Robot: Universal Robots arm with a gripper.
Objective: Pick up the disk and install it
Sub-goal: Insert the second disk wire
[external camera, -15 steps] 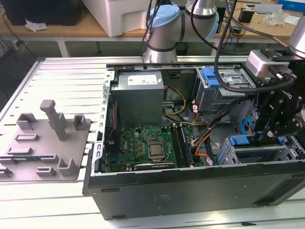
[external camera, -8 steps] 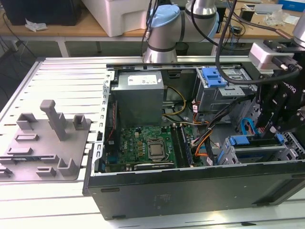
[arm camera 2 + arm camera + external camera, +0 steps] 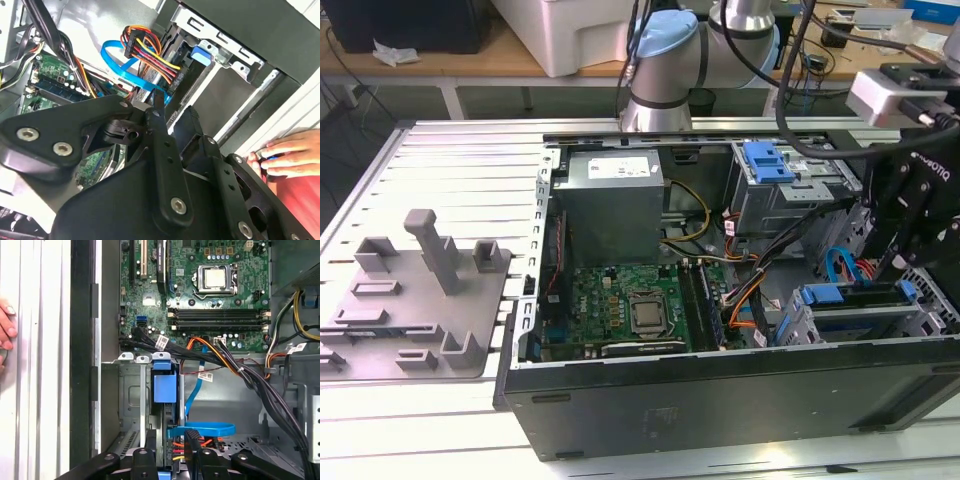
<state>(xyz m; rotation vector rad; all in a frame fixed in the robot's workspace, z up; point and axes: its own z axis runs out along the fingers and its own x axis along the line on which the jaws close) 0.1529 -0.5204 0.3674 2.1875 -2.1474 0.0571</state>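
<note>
The single gripper [image 3: 887, 272] hung low over the near corner of the open computer case [image 3: 720, 400] at the exterior view's right, its tip above the cables. Whether it gripped anything could not be told. Directly under it stood the one disk [image 3: 855, 300], on edge in a grey drive cage [image 3: 790, 330] against the case's near wall. The disk's blue bracket faced up, and its long axis ran along that wall. In the first wrist view the gripper [image 3: 170, 452] straddled the thin upper edge of the disk [image 3: 165, 387], and one blue flat cable [image 3: 205, 430] looped just beside it. A second drive cage [image 3: 790, 195], topped by a blue latch [image 3: 768, 160], sat at the far side of the same end of the case. Farther along were one green motherboard [image 3: 620, 305] and one grey power supply box [image 3: 615, 200] by the far wall. One person's hand [image 3: 282, 155] rested on the table just outside the case wall. One grey fixture plate [image 3: 410, 300] lay on the table near its edge at the exterior view's left, close beside the case.
</note>
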